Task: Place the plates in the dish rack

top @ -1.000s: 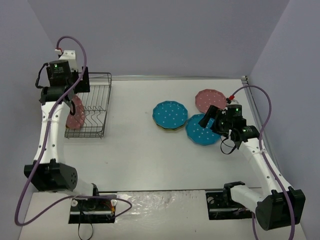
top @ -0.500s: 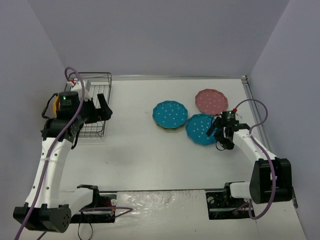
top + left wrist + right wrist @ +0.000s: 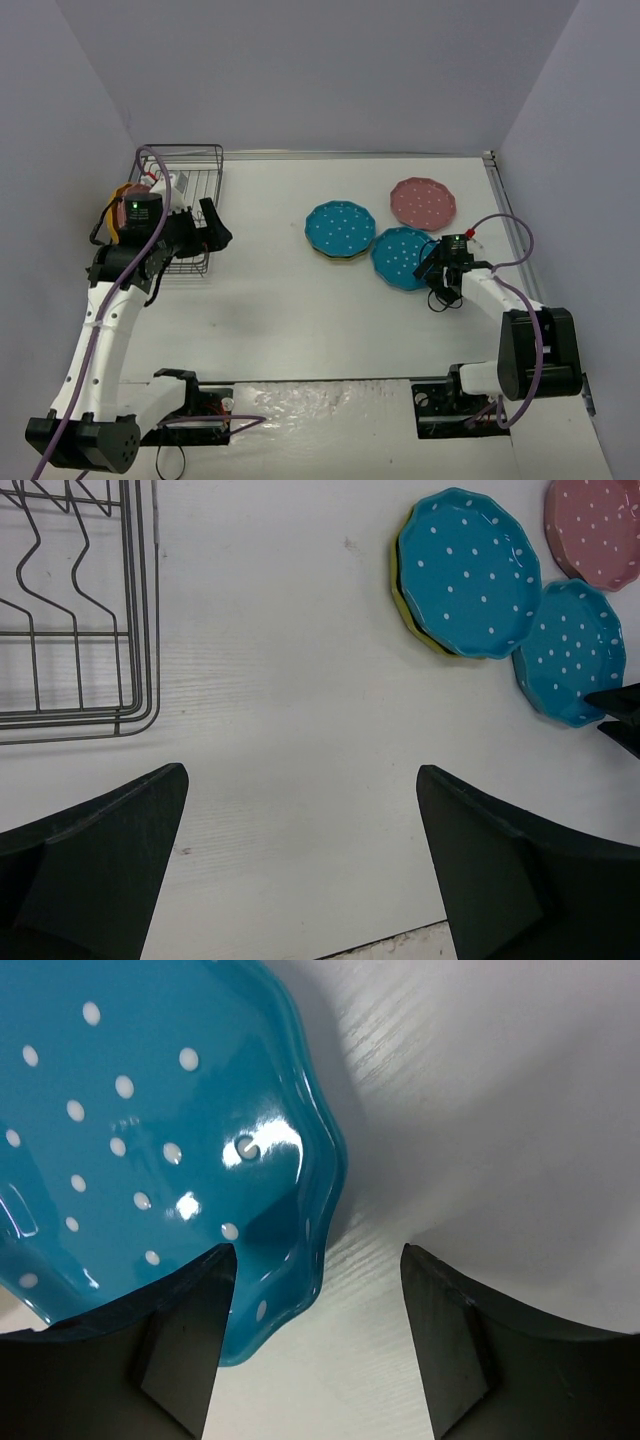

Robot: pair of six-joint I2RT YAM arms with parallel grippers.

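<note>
Across the white bench (image 3: 300, 320), the dish rack (image 3: 195, 165) stands at the far left, its dark wire floor and bent dividers showing in the left wrist view (image 3: 75, 630). The left arm hides part of the rack.

Right of centre lie the plates not yet in the rack, all flat on the bench. A teal dotted plate (image 3: 340, 230) sits on an olive-yellow plate (image 3: 399, 595), of which only a sliver of rim shows. Just right of that stack, a second teal plate (image 3: 400, 256) lies nearer the arms. A pink plate (image 3: 423, 203) lies behind it, towards the far right.

Beside the rack's near right corner, the left gripper (image 3: 215, 228) hangs above bare bench with its jaws spread wide and nothing between them (image 3: 302, 772).

Low at the second teal plate's right rim (image 3: 130, 1130), the right gripper (image 3: 318, 1258) straddles the scalloped edge. One finger is over the plate, the other is over the bench outside it, and the jaws are apart, not clamped.
</note>
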